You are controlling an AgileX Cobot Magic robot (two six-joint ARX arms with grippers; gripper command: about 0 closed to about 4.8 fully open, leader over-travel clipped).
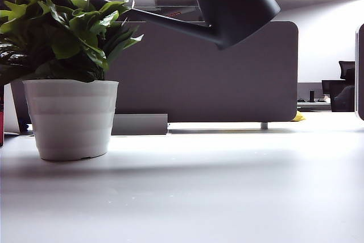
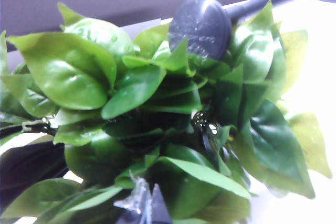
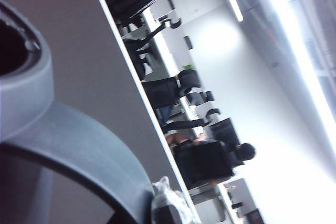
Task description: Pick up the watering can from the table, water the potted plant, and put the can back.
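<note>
From the exterior camera, the matte black cone-shaped watering can (image 1: 233, 4) hung high at about one o'clock of the frame, well clear of the wide white surface (image 1: 227, 192). Its long thin spout ran up toward the left, and the flared tip sat among the top leaves of the bushy green potted plant in its white ribbed plastic pot (image 1: 71, 115), which stood on the surface at eight o'clock. Neither of my tools showed in this view.

From my left wrist camera, I looked into the foliage of the potted plant (image 2: 136, 124). The round rose at the spout tip (image 2: 200, 25) faced me at one o'clock, just touching the upper leaves, its stem running off to the two o'clock corner. My left tool (image 2: 143, 205) showed only as clear finger ends at six o'clock, drawn close together with nothing between them, near the leaves.

From my right wrist camera, the can's grey loop handle (image 3: 79, 156) curved across the seven o'clock quarter and met my right tool (image 3: 168, 203) at six o'clock, which was clamped on it. I judged the pour hinged on that axis: the spout already lay over the plant, so my right wrist only had to tip it further.
</note>
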